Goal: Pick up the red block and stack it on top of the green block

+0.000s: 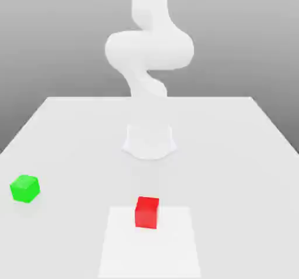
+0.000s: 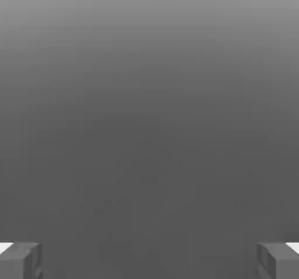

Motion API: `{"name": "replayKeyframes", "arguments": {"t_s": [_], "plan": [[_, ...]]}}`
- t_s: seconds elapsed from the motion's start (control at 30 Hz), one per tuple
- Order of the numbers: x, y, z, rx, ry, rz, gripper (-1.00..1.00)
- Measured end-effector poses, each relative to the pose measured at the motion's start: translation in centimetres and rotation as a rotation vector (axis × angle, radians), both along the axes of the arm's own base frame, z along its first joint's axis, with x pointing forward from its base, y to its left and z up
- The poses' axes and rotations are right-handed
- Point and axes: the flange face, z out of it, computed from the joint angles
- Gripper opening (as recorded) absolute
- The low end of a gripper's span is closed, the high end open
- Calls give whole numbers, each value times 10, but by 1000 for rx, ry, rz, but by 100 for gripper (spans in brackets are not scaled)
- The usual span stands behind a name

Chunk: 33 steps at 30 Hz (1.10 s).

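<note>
White is the colour of the table (image 1: 233,155), and it is smooth and flat. The red block (image 1: 146,212) sits on it, near the front edge, about in the middle. It rests on a paler square patch (image 1: 175,254) of the table that runs down to the front edge. The red block is at the back part of that patch.

The green block (image 1: 24,188) sits far from the red block, toward the exterior view's left and a little farther back. It is close to the table's left edge. The two blocks do not touch. Nothing lies between them, just bare table.

Behind the red block stands the round white base (image 1: 149,141) of the robot arm (image 1: 149,47). The arm goes up from the base, bends in a big curve and goes out of the top of the picture. The base is well apart from the red block, with open table between them.

To the exterior view's right of the red block the table is bare all the way to its edge.

In the hand view the gripper (image 2: 149,260) is spread wide, with one grey fingertip (image 2: 20,260) at each lower corner. It holds nothing. Between the fingertips there is just plain grey.
</note>
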Motion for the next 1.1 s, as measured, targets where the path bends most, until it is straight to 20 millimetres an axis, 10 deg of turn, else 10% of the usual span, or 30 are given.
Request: {"name": "replayKeyframes", "arguments": {"t_s": [0.3,0.6,0.8,0.83,1.1], "plan": [[51,-3,-224,26,336,-54,0],[-17,-5,-447,49,695,-119,0],[-25,-5,-509,51,720,-124,0],[-26,-5,-515,51,720,-124,-100],[-25,-5,-509,51,720,-124,-100]]}}
